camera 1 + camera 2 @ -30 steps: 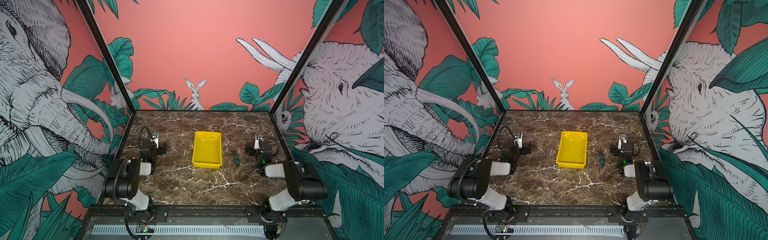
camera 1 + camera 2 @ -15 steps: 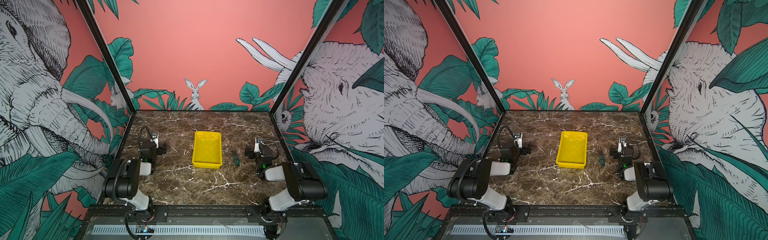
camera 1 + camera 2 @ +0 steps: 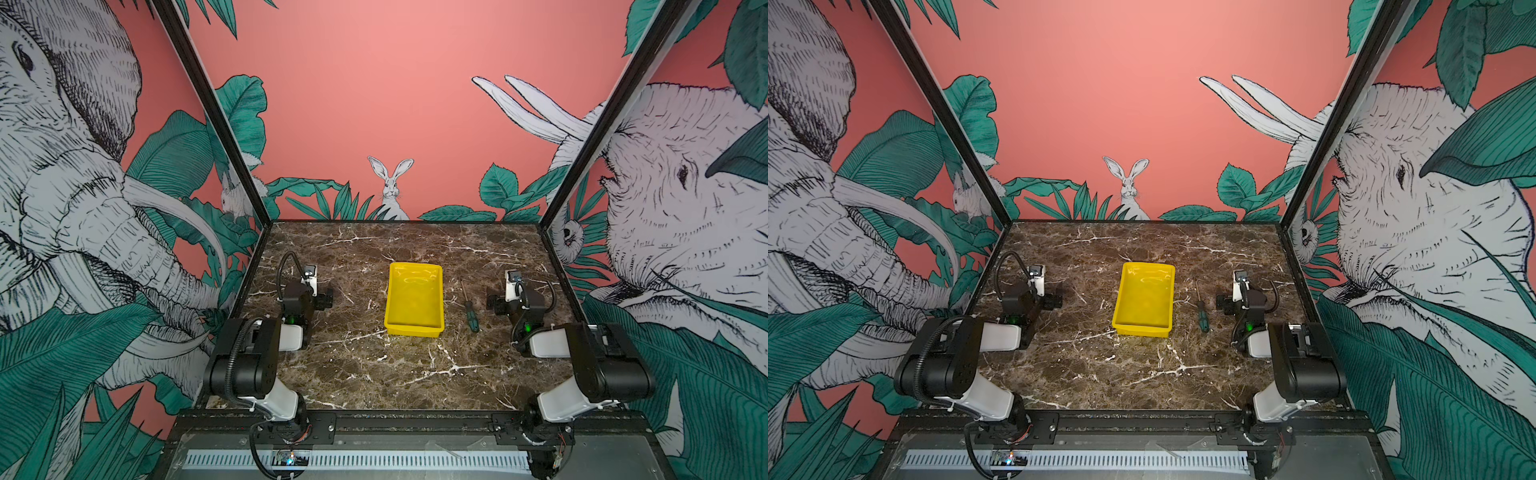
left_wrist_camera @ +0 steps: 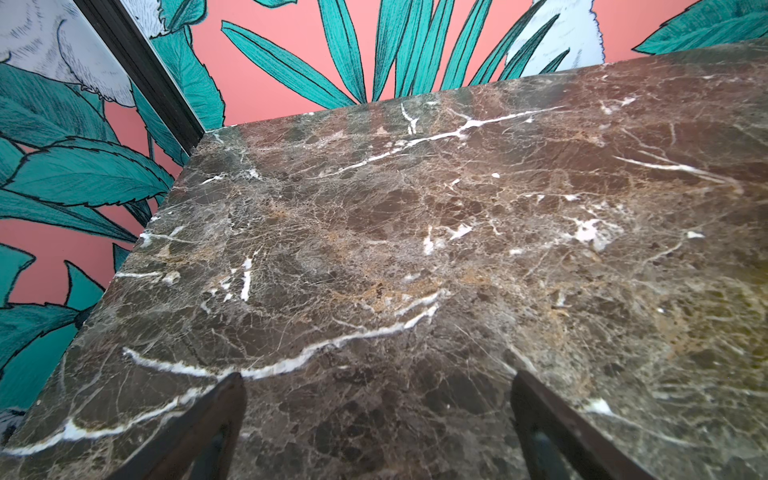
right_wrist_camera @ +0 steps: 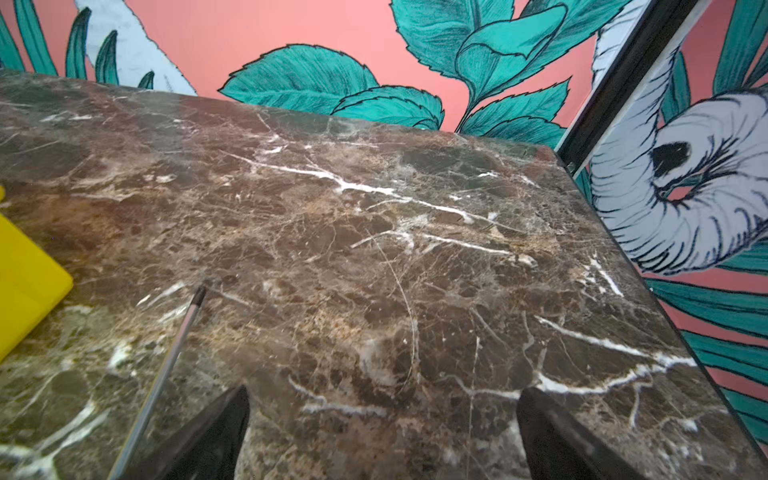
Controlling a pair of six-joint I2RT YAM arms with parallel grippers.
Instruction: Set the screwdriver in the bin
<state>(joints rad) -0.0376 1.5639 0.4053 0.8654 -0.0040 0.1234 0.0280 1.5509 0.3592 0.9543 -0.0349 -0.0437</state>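
Left gripper (image 4: 378,376): jaws wide, empty, near worktop's (image 3: 374,374) left edge. Bin (image 3: 415,331) mid-worktop. Screwdriver (image 3: 467,303) flat just right of the bin, not touching it, lying front-to-back with handle toward front edge. Right gripper (image 5: 384,391): wide, empty, just right of screwdriver, the nearer arm.

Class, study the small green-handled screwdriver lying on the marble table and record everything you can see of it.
The small screwdriver has a dark green-and-black handle, plastic by its look, and a thin dark metal shaft with a darker tip. It lies flat on the brown marble table, handle toward the near edge, tip toward the back wall. It lies roughly parallel to the long side of the shallow yellow plastic bin, on the bin's right and apart from it. Only the table touches it.
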